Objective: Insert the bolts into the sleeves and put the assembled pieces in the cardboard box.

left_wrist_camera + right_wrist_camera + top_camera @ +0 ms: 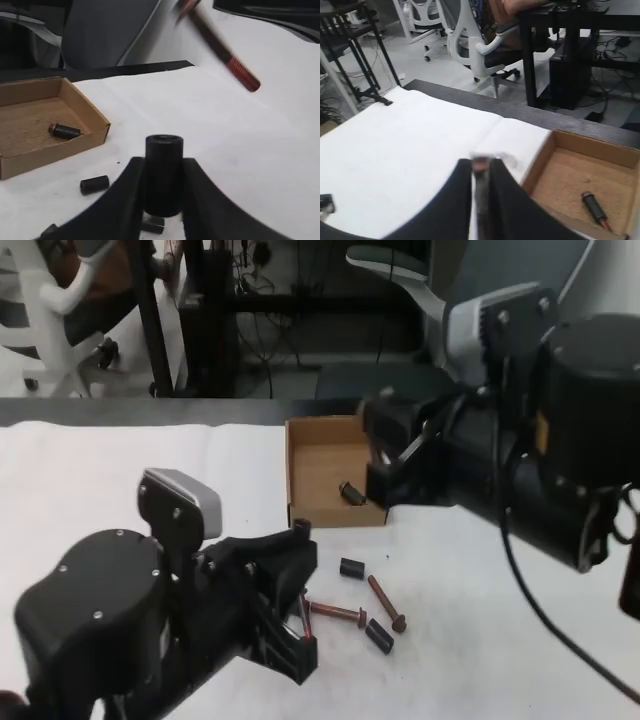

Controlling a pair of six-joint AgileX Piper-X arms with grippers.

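Left pincer (164, 167) clamped on a black cylindrical sleeve (164, 150), held upright above the white-covered surface (120, 480). Right pincer (481, 172) narrow, gripping a reddish-brown metal bolt (235, 67), raised by the open brown cardboard box (310, 455). One assembled bolt-and-sleeve piece (350, 493) lies inside the box. Two loose bolts (385, 602) and two loose sleeves (351, 568) lie on the surface near the box, on the arms' side.

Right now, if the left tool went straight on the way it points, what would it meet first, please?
Most likely the bare white cloth beyond the sleeve held by the left tool; the bolt seems higher, though depth is unclear.
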